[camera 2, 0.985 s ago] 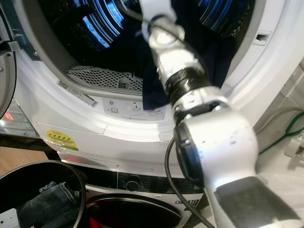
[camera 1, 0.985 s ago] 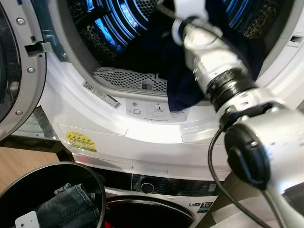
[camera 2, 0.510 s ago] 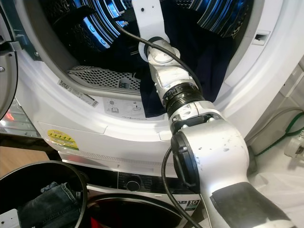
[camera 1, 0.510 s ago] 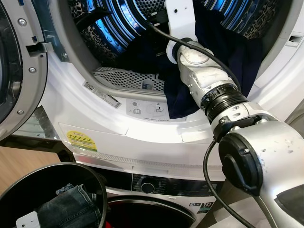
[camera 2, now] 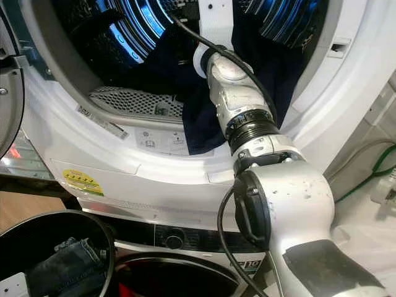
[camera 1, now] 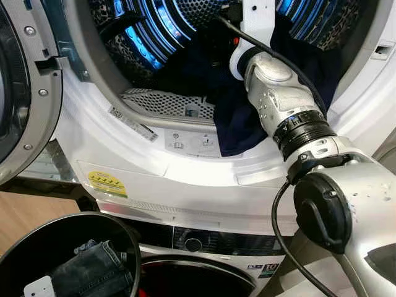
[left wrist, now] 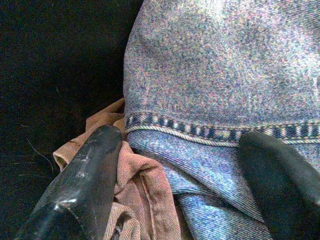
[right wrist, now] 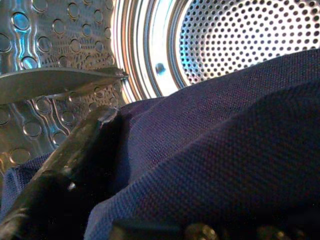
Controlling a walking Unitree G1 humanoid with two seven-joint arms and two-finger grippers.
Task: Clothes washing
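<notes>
A navy garment [camera 1: 238,120] lies in the lit steel drum [camera 1: 164,28] of the upper machine, and one end hangs out over the white door rim [camera 1: 185,145]. My right arm [camera 1: 278,99] reaches up into the drum through that cloth. In the right wrist view my right gripper [right wrist: 190,150] is deep in the drum with navy fabric [right wrist: 240,130] draped over it. My left gripper [left wrist: 182,165] is open, with blue jeans [left wrist: 220,75] and a pinkish-brown cloth [left wrist: 145,190] between its fingers [left wrist: 85,170].
The upper machine's round door [camera 1: 18,93] stands open at the left. A black basket [camera 1: 37,238] with jeans [camera 1: 93,272] and the white bracket of my left arm in it sits at the lower left. Below is a second machine [camera 1: 204,244] with a dark door.
My right arm has moved a little down and to the right. The navy garment's hanging end has shifted slightly with it.
</notes>
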